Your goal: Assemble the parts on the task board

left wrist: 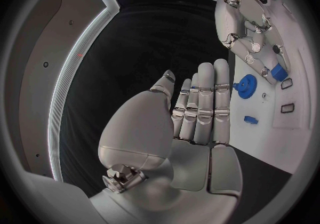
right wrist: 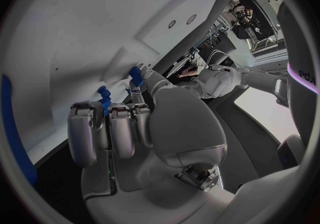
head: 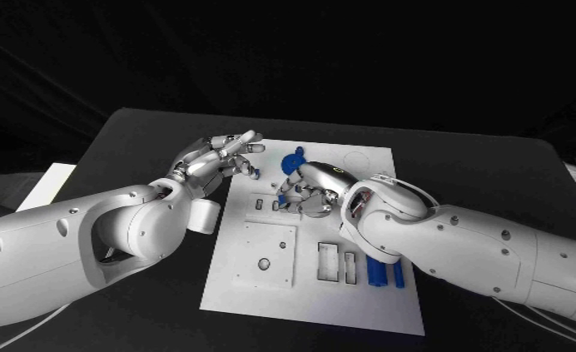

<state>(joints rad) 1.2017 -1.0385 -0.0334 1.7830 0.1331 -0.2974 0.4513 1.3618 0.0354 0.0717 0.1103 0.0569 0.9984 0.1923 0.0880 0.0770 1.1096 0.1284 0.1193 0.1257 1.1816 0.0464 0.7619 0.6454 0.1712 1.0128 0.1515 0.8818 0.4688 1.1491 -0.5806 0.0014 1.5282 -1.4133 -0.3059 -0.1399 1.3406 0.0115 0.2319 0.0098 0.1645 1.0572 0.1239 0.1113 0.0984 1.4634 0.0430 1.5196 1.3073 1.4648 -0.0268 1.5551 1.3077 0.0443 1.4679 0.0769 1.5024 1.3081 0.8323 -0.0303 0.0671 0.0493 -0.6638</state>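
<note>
- My left robot hand [head: 222, 162] hovers at the left edge of the task board [head: 315, 302] — fingers straight and apart, nothing in it.
- My right robot hand [head: 310, 194] is above the board's middle, fingers curled around a small blue part [right wrist: 137, 75], pinching it.
- Blue gear part [left wrist: 246, 85] lies near the board's far edge; two blue bars [head: 386, 273] rest near its right edge.
- No legible writing on board or parts.
</note>
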